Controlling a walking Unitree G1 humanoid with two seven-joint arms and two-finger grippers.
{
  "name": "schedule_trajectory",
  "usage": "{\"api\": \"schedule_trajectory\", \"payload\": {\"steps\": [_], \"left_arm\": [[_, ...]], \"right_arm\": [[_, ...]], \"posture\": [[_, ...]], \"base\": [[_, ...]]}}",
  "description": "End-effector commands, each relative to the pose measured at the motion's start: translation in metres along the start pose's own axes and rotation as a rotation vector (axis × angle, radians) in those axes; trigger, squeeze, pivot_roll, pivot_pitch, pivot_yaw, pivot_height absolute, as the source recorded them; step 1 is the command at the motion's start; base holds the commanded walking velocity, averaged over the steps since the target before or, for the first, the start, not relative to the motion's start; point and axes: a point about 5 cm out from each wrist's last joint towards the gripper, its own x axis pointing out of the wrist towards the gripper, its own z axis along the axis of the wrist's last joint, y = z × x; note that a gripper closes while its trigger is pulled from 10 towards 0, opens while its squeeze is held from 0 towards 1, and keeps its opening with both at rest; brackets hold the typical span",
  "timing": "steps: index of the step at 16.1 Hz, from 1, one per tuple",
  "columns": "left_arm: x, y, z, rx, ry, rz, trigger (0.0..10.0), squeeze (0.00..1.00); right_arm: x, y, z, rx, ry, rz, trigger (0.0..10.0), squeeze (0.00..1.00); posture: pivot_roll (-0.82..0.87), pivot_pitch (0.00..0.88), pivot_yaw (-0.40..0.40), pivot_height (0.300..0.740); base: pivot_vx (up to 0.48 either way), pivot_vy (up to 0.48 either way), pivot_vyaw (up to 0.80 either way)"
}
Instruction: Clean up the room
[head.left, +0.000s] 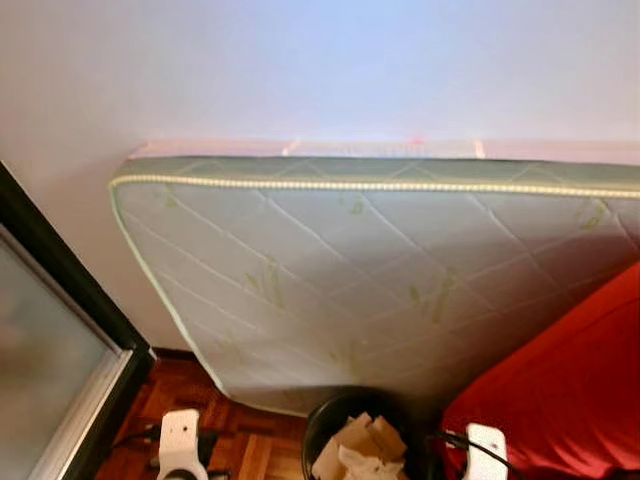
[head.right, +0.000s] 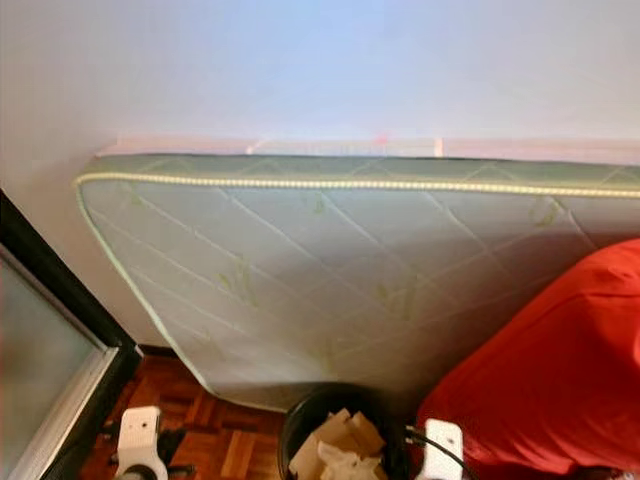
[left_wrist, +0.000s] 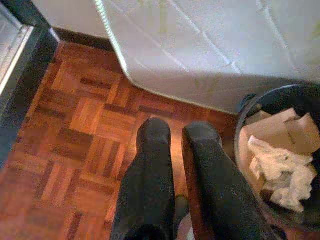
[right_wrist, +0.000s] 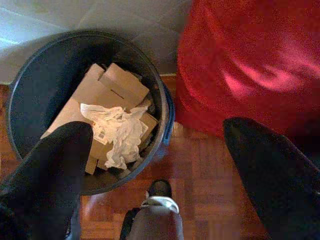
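The robot is standing right over a dark bin (right_wrist: 30, 95), which is sitting on the parquet floor (left_wrist: 75, 150) between its two arms. The bin is already holding flattened cardboard (right_wrist: 107, 85) and a crumpled white tissue (right_wrist: 120, 132), so part of the tidying appears done (no loose litter is lying on the floor that is visible here); what is left elsewhere in the room cannot be judged.

The right gripper (right_wrist: 157, 150) is hanging just above the bin's right rim with its fingers spread wide and nothing between them. The left gripper (left_wrist: 175, 130) is pointing down at bare floor left of the bin, its fingers nearly together and holding nothing.

Room for moving is looking tight. A quilted mattress (head.left: 350, 280) is leaning against the far wall (head.left: 300, 70), its lower edge almost touching the bin. Something draped in red fabric (head.left: 560, 390) is crowding in on the right, just beside the bin. A dark-framed glass door (head.left: 50, 340) is bounding the left, leaving open floor only on the near left.
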Motion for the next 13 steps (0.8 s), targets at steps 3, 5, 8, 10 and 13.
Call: {"api": "schedule_trajectory", "payload": {"steps": [3,5,8,10,13], "left_arm": [[-0.001,0.007,-0.006,0.030,0.051,0.011,10.0,0.00],[-0.001,0.006,-0.009,0.024,0.066,0.011,10.0,0.00],[-0.001,0.002,-0.013,0.018,0.083,0.007,10.0,0.00],[0.000,-0.005,-0.015,0.011,0.092,-0.003,10.0,0.00],[0.003,-0.019,-0.014,-0.004,0.098,-0.020,10.0,0.00]], "right_arm": [[-0.003,-0.017,-0.003,0.143,-0.024,-0.101,10.0,0.00],[-0.002,-0.023,0.015,0.122,-0.107,-0.084,10.0,0.00],[0.000,-0.025,0.032,0.117,-0.176,-0.084,10.0,0.00],[0.001,-0.023,0.046,0.077,-0.228,-0.046,10.0,0.00],[0.000,-0.023,0.062,0.047,-0.304,-0.006,10.0,0.00]], "posture": [[0.12,0.000,0.088,0.713],[0.11,0.000,0.091,0.713],[0.08,0.000,0.082,0.713],[0.07,0.000,0.062,0.713],[0.04,0.000,0.028,0.713]], "base": [[0.000,0.000,0.00],[0.000,0.000,0.00],[0.000,0.000,0.00],[0.000,0.000,0.00],[0.000,0.000,0.00]]}}
